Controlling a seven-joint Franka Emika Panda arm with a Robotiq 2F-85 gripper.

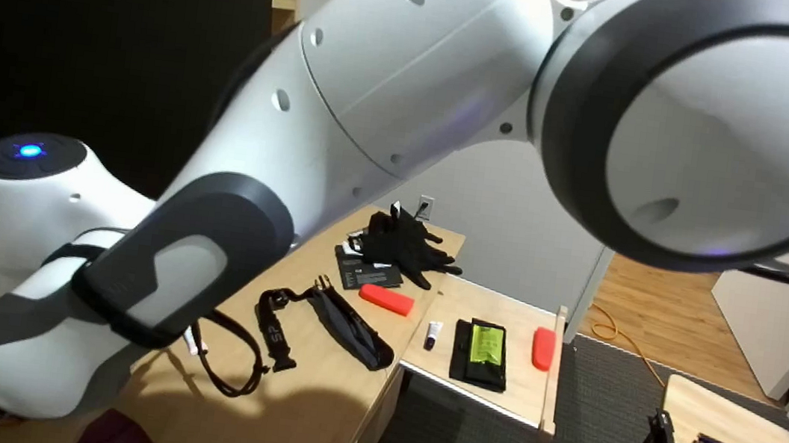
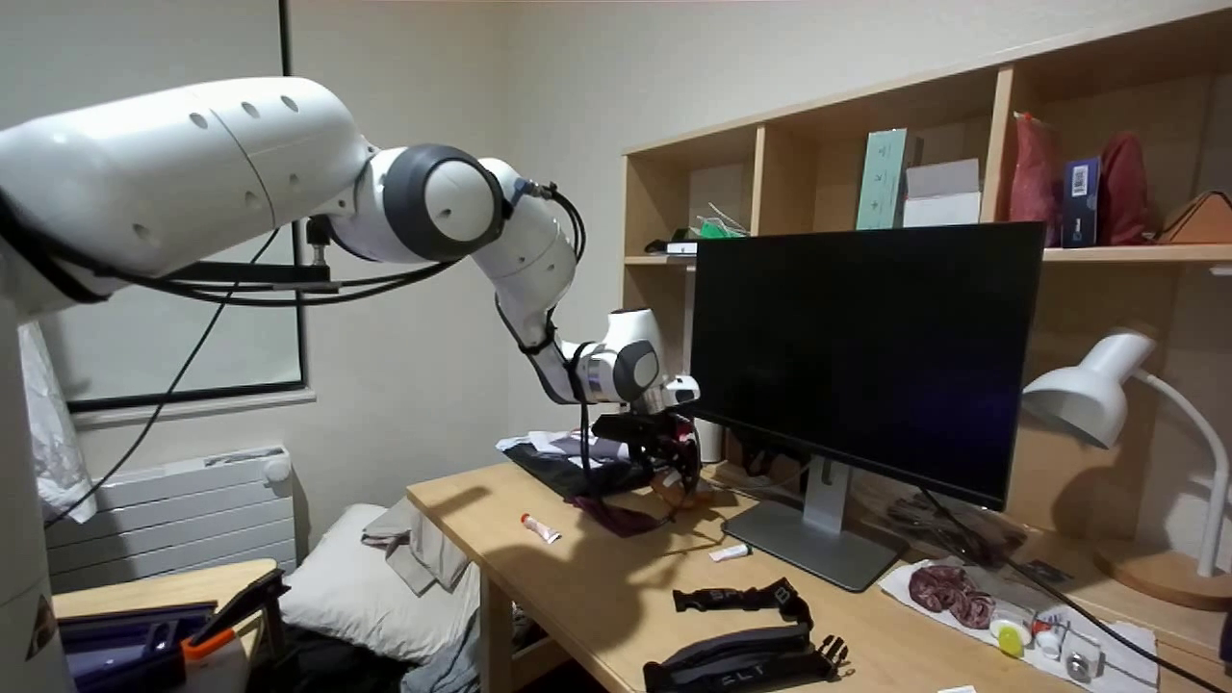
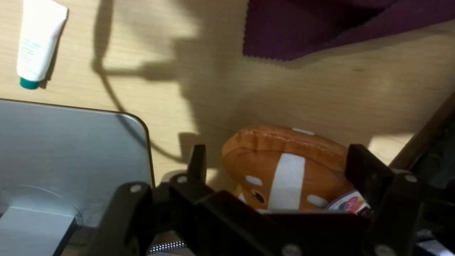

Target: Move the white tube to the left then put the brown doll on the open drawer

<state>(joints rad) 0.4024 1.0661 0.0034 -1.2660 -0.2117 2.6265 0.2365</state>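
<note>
The brown doll (image 3: 256, 156), orange-brown with a white stripe and a tag, lies on the desk in the wrist view. My gripper (image 3: 277, 158) is open with the doll between its fingers. The left finger is apart from it; the right finger overlaps its edge, and touch cannot be told. In an exterior view the gripper (image 2: 664, 448) is low over the desk's far end. A white tube (image 3: 41, 42) with a green cap lies beside the monitor base, also seen in an exterior view (image 2: 730, 553). The open drawer (image 1: 486, 300) sticks out from the desk's other end.
The monitor base (image 3: 71, 142) is left of the gripper. A purple cloth (image 3: 302, 28) and a dark package (image 2: 568, 472) lie near it. Another tube (image 2: 540, 528) and a black belt (image 2: 741, 664) lie on the desk. The drawer holds a small tube (image 1: 432, 334) and a black-and-green pack (image 1: 486, 349).
</note>
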